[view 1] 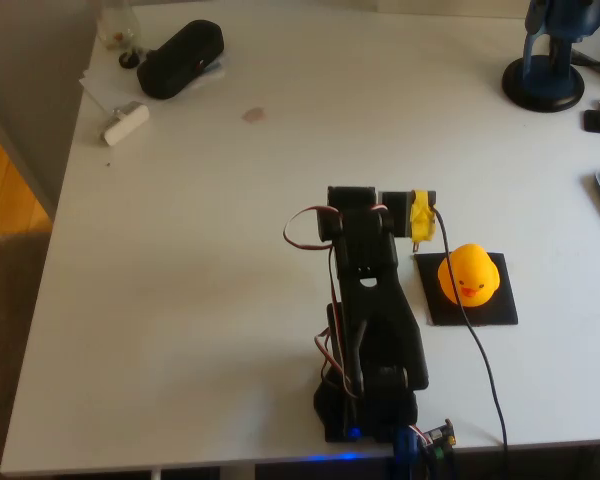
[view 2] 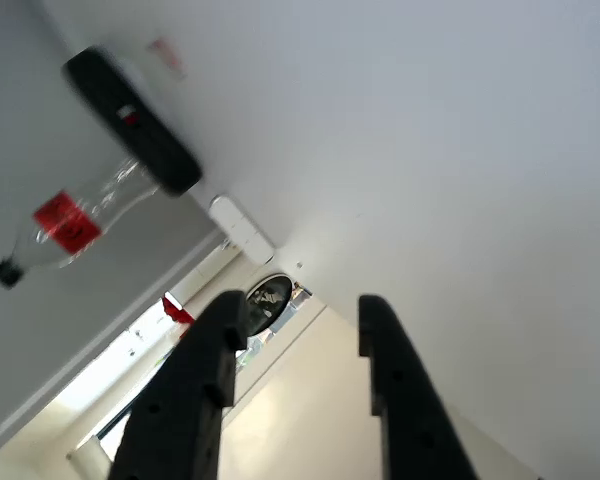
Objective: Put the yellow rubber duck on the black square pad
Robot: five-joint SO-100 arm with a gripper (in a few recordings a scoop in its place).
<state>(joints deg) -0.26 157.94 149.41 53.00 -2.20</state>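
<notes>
The yellow rubber duck [view 1: 467, 274] sits upright on the black square pad [view 1: 492, 316], right of the arm in the overhead view, its beak toward the table's front edge. The black arm [view 1: 372, 310] is folded back on its base, apart from the duck. In the wrist view my gripper [view 2: 302, 303] is mostly shut, its two black fingers [view 2: 205, 380] slightly apart with nothing between them, aimed over bare white table toward the far corner.
A dark oblong pouch [view 1: 180, 58] [view 2: 130, 120], a clear bottle with a red label [view 2: 70, 215] and a small white block [view 1: 126, 122] lie at the far left corner. A blue stand [view 1: 545, 80] is at the far right. A black cable [view 1: 477, 345] crosses the pad's edge.
</notes>
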